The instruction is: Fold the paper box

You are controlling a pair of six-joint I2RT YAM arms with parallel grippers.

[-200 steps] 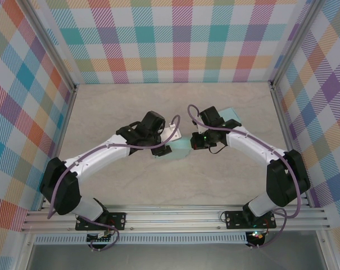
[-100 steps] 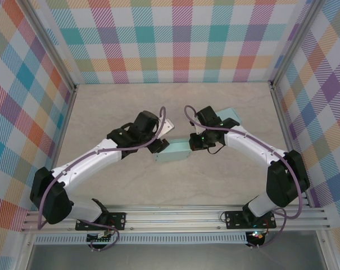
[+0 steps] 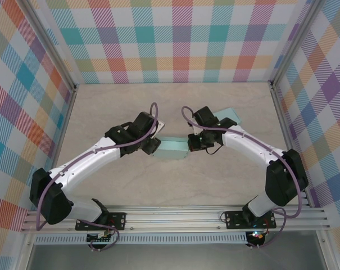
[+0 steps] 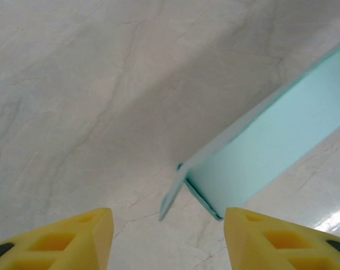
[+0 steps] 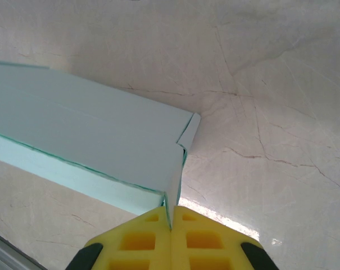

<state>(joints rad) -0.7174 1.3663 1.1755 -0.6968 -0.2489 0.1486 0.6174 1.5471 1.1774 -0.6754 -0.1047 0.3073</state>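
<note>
Right claw (image 5: pixel 171 212) tight on paper box (image 5: pixel 91 140) wall, plain from its wrist.

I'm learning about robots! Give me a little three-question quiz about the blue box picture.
1. True or false: the left pincer is squeezing the paper box.
2. Which pincer is pinching the thin end of the box? A) left B) right C) both
3. Fill in: the fingers of the left pincer are coloured ____.

Key:
1. False. Its jaws are apart, with the box end ahead of them and untouched.
2. B. The right pincer is shut on the box's edge.
3. Yellow.
</note>
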